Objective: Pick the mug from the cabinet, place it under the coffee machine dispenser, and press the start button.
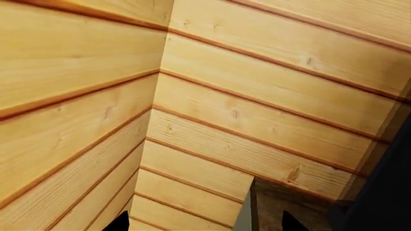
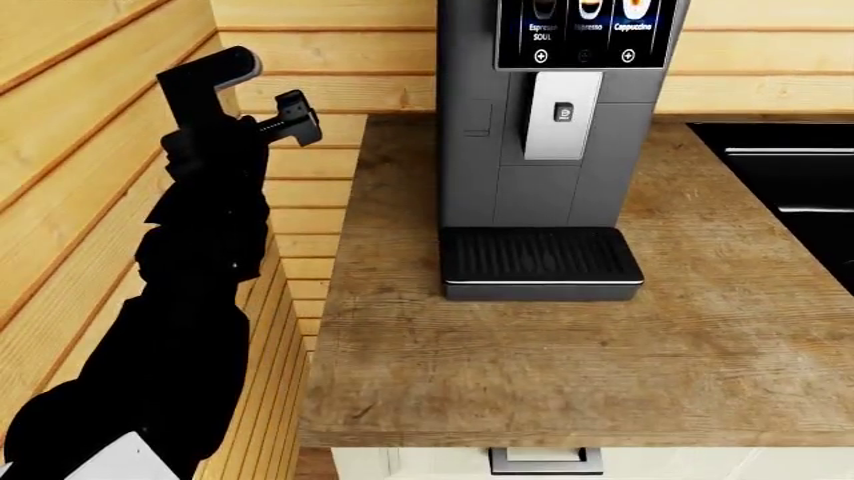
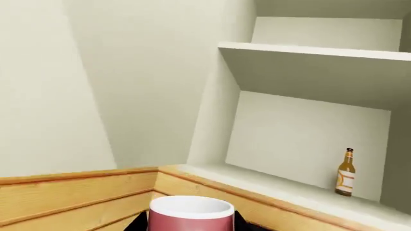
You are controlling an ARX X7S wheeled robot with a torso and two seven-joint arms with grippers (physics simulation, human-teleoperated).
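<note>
The red-pink mug (image 3: 190, 217), white inside, fills the space between the black fingers of my right gripper (image 3: 190, 226), which is shut on it. It is held upright in front of the open cabinet (image 3: 301, 144), seen only in the right wrist view. The coffee machine dispenser (image 2: 561, 115) is a grey block above the black drip tray (image 2: 541, 258), under a dark panel of drink icons (image 2: 587, 30). My left gripper (image 1: 205, 224) is open and empty, raised beside the wooden wall left of the machine. The right arm is out of the head view.
A brown bottle (image 3: 347, 172) stands on the cabinet's lower shelf. The wooden counter (image 2: 534, 360) spreads around the machine. A black hob (image 2: 801, 190) lies at its right. Plank walls (image 1: 257, 96) meet in a corner before the left gripper. My left arm (image 2: 200, 250) rises along the counter's left edge.
</note>
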